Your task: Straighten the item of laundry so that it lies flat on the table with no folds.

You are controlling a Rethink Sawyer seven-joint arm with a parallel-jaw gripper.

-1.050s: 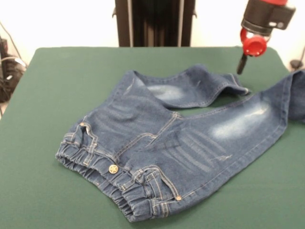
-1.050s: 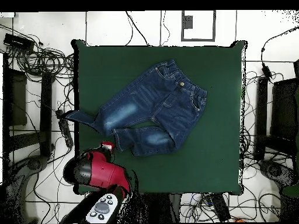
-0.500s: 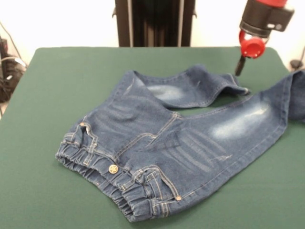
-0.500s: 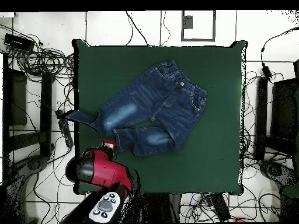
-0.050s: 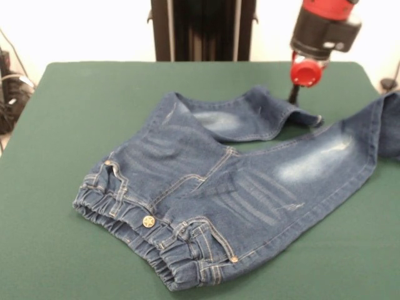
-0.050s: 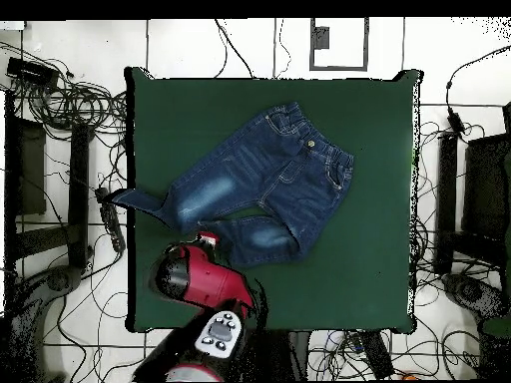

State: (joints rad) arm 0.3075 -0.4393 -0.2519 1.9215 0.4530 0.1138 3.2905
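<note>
The item of laundry [image 5: 225, 187] is a small pair of blue jeans lying crumpled on the green table [image 5: 75, 125], waistband toward the near side in the front view. One leg is bent back on itself, its hem near the far right. The other leg runs right and over the table's edge. In the overhead view the jeans [image 6: 259, 180] lie in the upper middle of the table [image 6: 369, 269], one leg end past its left edge. My gripper [image 5: 292, 97] hangs just above the hem of the bent leg; from overhead, the gripper [image 6: 207, 237] covers that hem.
Cables and dark equipment [image 6: 60, 150] crowd the floor to the left of the table in the overhead view, with more cables [image 6: 449, 160] on the right. A dark stand [image 5: 203, 30] rises behind the table's far edge.
My gripper has moved left in the front view, from beside the table's far right corner to over the bent leg's hem. Apart from a slight shift of that hem, the jeans have not moved.
</note>
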